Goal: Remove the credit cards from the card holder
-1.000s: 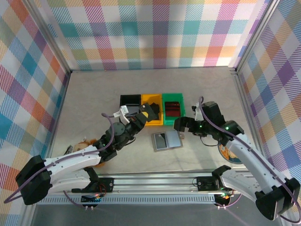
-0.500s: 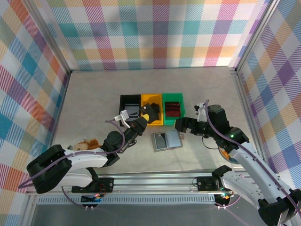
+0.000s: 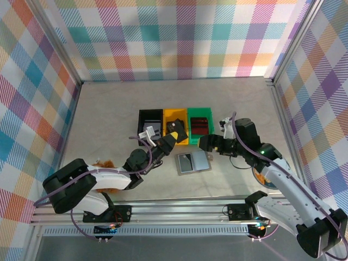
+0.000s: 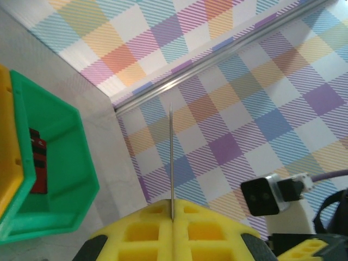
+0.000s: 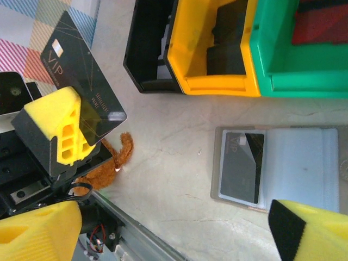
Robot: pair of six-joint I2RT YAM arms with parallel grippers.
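Note:
The card holder lies open on the table in front of the bins, with a black credit card tucked in its left panel. My left gripper hangs over the yellow bin, shut on another black credit card marked VIP. In the left wrist view that card shows edge-on between the pressed yellow pads. My right gripper hovers open over the holder's far edge, nothing between its fingers. A reddish card lies in the green bin.
Black bin, yellow bin and green bin stand in a row behind the holder. A brown plush toy lies by the left arm. An orange round object sits under the right arm. Plaid walls enclose the table.
The left arm has folded lower and nearer, keeping the black card over the yellow bin. The right gripper has shifted slightly left over the holder, and its jaws have narrowed a little.

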